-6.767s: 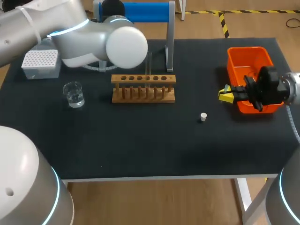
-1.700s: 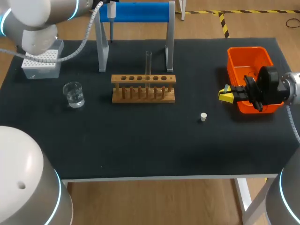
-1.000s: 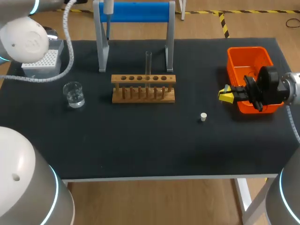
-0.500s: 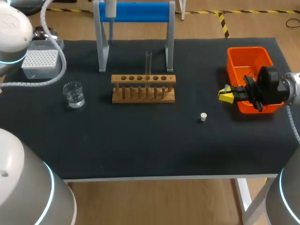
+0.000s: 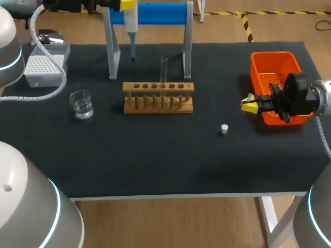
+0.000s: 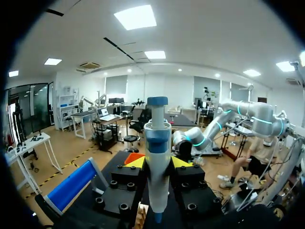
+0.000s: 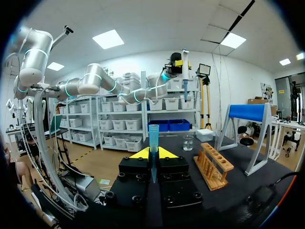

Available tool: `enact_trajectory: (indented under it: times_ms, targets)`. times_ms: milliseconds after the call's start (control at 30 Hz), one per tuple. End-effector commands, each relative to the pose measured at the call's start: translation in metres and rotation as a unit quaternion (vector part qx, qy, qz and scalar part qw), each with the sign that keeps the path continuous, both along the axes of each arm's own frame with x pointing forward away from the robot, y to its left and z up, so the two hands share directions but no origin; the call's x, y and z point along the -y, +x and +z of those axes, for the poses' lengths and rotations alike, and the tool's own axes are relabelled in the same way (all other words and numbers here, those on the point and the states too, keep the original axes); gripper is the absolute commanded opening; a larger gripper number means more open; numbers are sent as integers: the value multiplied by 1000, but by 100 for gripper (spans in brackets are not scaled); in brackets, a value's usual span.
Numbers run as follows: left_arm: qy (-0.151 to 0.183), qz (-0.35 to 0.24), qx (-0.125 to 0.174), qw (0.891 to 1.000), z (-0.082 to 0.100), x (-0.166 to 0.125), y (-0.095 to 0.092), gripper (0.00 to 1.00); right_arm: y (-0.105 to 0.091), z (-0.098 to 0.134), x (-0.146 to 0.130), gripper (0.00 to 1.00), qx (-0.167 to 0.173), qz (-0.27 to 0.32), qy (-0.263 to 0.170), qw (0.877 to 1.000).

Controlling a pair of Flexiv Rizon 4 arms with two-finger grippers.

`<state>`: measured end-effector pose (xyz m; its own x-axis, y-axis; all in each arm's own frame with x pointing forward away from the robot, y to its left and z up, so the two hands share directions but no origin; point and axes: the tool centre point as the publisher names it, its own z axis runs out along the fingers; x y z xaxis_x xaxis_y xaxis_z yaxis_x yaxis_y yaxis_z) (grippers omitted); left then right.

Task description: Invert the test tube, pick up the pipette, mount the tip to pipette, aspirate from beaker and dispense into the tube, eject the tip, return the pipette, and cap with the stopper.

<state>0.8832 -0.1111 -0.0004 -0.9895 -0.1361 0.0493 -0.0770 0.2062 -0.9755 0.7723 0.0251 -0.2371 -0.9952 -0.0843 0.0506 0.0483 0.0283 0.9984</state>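
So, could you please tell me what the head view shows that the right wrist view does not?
Only the head view shows the small white stopper and the orange plastic bin. Both views show the blue plastic pipette tip clamped in the right claw. Both show the wooden test-tube rack, the clear glass beaker, the blue-barred stand and the white-and-blue pipette.
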Motion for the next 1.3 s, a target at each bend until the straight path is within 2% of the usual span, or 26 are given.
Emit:
enact_trajectory:
  times_ms: [33, 400, 500, 567, 800, 933, 1300]
  targets:
    - [10, -2, -8, 1000, 10, 18, -7, 0, -1, 0, 1, 0, 0, 0, -1, 1000]
    - [-9, -23, -31, 999, 13, 61, -37, 0, -1, 0, 1, 0, 0, 0, -1, 1000]
    - [-30, -37, -30, 998, 10, 70, -40, 0, -1, 0, 1, 0, 0, 0, -1, 1000]
    - [-47, -44, -28, 998, 8, 75, -41, 0, -1, 0, 1, 0, 0, 0, -1, 1000]
    - [-56, -61, -19, 996, 4, 89, -41, 0, -1, 0, 1, 0, 0, 0, -1, 1000]
    - [-57, -64, -4, 996, 5, 92, -41, 0, -1, 0, 1, 0, 0, 0, -1, 1000]
    - [-46, -71, -1, 996, -3, 97, -39, 0, -1, 0, 1, 0, 0, 0, -1, 1000]
